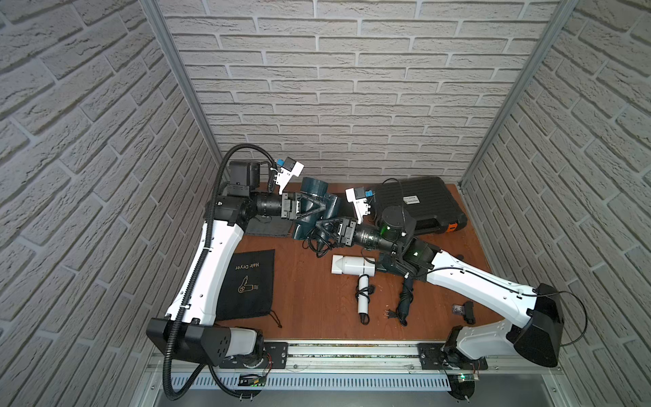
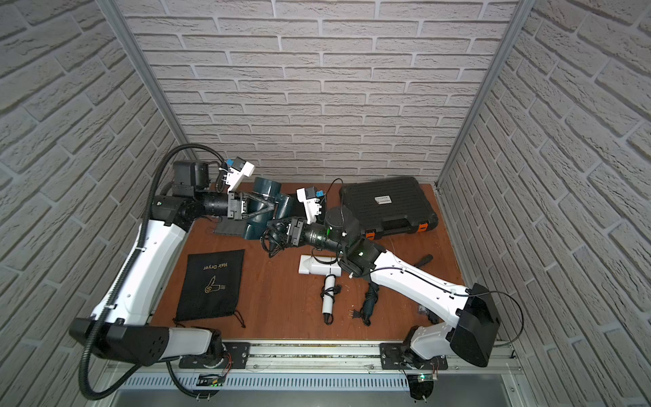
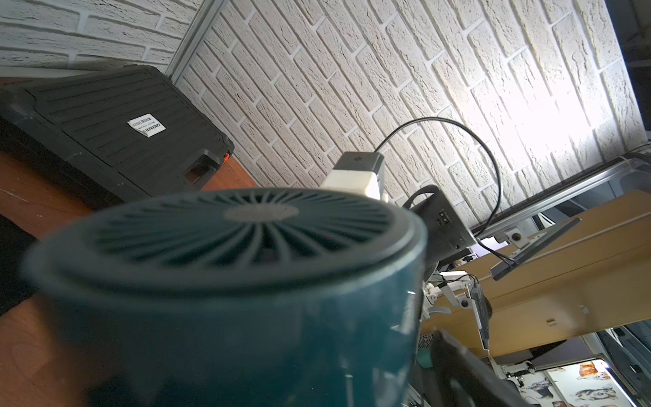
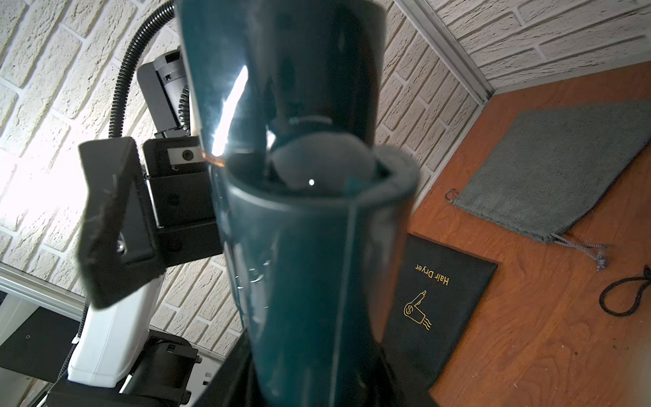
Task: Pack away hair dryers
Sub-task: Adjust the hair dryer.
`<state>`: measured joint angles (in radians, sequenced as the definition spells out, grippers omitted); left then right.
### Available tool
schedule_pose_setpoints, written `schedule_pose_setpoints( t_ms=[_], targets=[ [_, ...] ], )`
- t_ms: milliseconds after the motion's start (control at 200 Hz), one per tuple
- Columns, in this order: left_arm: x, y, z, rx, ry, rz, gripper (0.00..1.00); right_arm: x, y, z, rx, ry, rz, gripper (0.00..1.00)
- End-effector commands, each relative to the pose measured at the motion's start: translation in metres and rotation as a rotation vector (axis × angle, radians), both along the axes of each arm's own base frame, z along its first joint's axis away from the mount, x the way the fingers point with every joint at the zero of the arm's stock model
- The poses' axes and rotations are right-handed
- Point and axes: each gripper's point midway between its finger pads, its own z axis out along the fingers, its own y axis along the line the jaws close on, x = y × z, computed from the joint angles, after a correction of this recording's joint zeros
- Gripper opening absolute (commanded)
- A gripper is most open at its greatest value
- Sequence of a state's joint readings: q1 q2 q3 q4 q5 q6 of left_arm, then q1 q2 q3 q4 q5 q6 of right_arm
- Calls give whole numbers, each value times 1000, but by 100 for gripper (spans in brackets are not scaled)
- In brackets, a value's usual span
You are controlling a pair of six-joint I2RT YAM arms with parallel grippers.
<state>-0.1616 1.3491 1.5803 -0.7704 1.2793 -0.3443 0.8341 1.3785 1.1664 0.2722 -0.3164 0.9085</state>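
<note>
While pinching teal hair dryer [image 1: 311,188] by its handle in right gripper [image 1: 326,229], holds barrel back-to-front, grille toward back wall [image 1: 352,105], with left gripper [image 1: 318,204] spread wide astride barrel.

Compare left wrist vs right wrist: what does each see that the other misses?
Left wrist only: the black case with its orange latch, and the round rear grille of the teal dryer. Right wrist only: the black pouch printed Hair Dryer, the grey pouch, and the left arm. Shared: that teal dryer close up, the wooden table, brick walls.
</note>
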Motion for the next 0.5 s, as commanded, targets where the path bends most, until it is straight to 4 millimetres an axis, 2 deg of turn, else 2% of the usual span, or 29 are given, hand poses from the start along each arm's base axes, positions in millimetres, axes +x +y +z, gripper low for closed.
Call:
schedule_pose_setpoints(
  t_ms=[0, 150, 335, 415, 495],
  targets=[
    [-1, 9, 15, -2, -72, 30, 98, -1, -17, 29, 70, -76, -54, 3],
    [7, 25, 23, -5, -103, 103, 98, 7, -30, 20, 83, -54, -97, 3],
    [12, 38, 21, 15, -131, 185, 98, 12, -41, 21, 84, -56, -118, 3],
    [15, 55, 6, 119, -149, 261, 98, 13, -47, 20, 63, -56, -135, 3],
    [7, 76, -26, 373, -212, 301, 98, 16, -55, 16, 38, -43, -149, 3]
  ],
)
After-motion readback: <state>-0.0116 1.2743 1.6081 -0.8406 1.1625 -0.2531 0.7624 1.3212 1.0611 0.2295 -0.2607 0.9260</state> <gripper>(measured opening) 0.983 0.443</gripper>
